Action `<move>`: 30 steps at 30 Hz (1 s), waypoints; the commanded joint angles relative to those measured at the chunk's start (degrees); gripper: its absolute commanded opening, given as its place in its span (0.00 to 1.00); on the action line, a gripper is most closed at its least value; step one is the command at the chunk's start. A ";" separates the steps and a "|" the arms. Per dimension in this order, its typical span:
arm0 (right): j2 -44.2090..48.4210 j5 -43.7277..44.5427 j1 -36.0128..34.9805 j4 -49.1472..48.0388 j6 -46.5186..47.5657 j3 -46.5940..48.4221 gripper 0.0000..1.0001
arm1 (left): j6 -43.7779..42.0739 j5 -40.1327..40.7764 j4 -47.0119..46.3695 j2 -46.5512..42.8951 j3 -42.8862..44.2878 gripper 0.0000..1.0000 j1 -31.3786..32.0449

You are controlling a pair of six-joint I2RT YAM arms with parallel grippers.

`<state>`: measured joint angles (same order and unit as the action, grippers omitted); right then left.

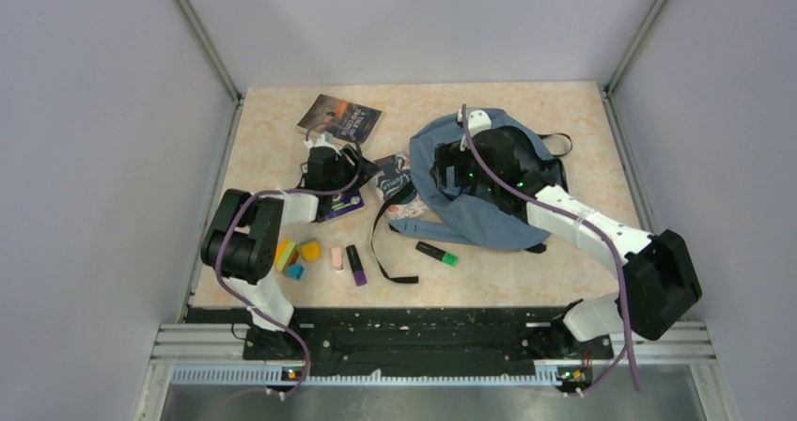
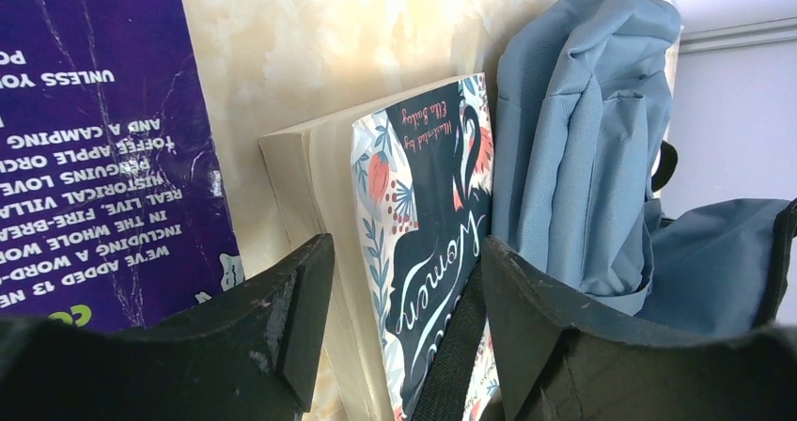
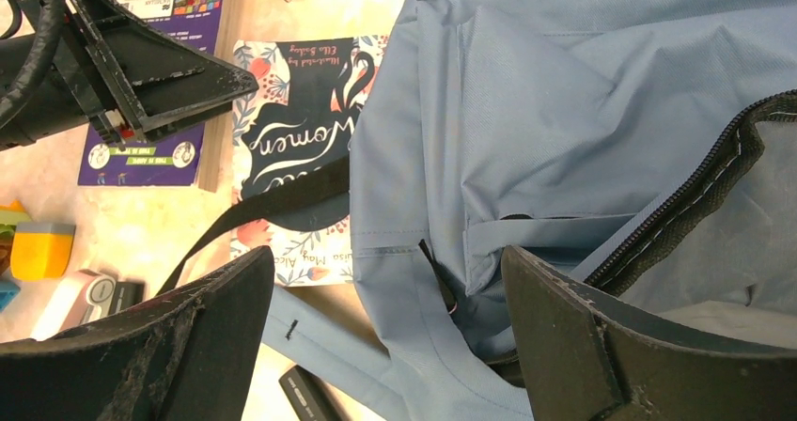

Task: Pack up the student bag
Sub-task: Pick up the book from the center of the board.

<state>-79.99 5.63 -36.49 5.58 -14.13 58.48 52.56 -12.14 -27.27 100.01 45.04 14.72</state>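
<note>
The flowered book (image 2: 423, 186), not the strap (image 2: 451, 346), should be squeezed by the left gripper (image 2: 404, 252), apart like the right gripper (image 3: 387, 257).

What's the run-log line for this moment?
left gripper: open, straddling floral book | right gripper: open, over unzipped student bag | floral book: outside bag, black strap across it

Soft slate-blue student bag (image 1: 475, 219) lies slumped flat, main zipper open
</note>
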 commanded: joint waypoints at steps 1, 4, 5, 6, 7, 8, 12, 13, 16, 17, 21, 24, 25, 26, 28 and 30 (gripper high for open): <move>0.60 -0.87 -0.49 -0.88 -0.02 0.10 0.88 | -0.79 0.43 -2.38 -2.96 0.53 0.64 1.11; 0.45 -0.95 -0.48 -0.85 -0.03 0.14 0.88 | -1.20 1.51 -1.89 -4.51 -0.21 0.65 1.68; 0.36 -1.04 -0.46 -0.88 -0.05 0.19 0.88 | -1.37 1.85 -1.67 -4.79 -0.31 0.65 1.85; 0.24 -1.12 -0.44 -0.80 -0.13 0.24 0.88 | -1.52 2.24 -1.39 -5.41 -0.50 0.66 1.95; 0.12 -1.26 -0.50 -0.83 -0.17 0.32 0.88 | -1.64 2.55 -1.35 -5.89 -0.73 0.66 1.98; 0.05 -1.47 -0.50 -0.87 -0.27 0.40 0.88 | -1.71 2.85 -1.45 -6.10 -0.99 0.65 2.06; -0.21 -1.89 -0.49 -1.01 -0.49 0.41 0.88 | -1.97 2.51 -1.33 -5.01 -0.72 0.64 2.03; -0.25 -1.95 -0.51 -0.95 -0.46 0.49 0.88 | -1.75 2.21 -1.58 -4.41 -0.65 0.64 2.06; -0.20 -1.73 -0.51 -0.69 -0.46 0.42 0.88 | -0.34 1.17 -4.03 -2.71 -1.02 0.63 2.05; -0.15 -1.60 -0.51 -0.57 -0.38 0.41 0.88 | 0.11 0.68 -5.27 -2.25 -1.38 0.62 2.04; -0.26 -1.32 -0.56 -0.31 -0.29 0.34 0.88 | 1.38 -0.62 -9.28 -0.25 -1.58 0.58 1.99; -0.17 -1.52 -0.51 -0.16 -0.29 0.41 0.88 | 1.50 -0.45 -9.30 1.46 -1.06 0.57 1.99; -0.16 -1.50 -0.51 -0.09 -0.33 0.41 0.88 | 1.62 -0.44 -9.55 1.90 -1.04 0.56 2.06; -0.10 -1.50 -0.51 -0.13 -0.29 0.47 0.88 | 1.78 -0.38 -10.25 2.20 -1.19 0.54 2.02; -0.12 -1.31 -0.49 0.01 -0.15 0.57 0.88 | 2.09 -0.44 -11.11 2.99 -1.26 0.53 2.01; -0.17 -1.22 -0.51 0.13 -0.11 0.50 0.88 | 2.39 -0.43 -11.58 3.72 -1.09 0.53 2.05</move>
<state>-80.01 4.40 -36.49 6.07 -14.13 58.48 53.82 -11.03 -34.35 102.06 44.05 16.47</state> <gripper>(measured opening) 0.882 0.534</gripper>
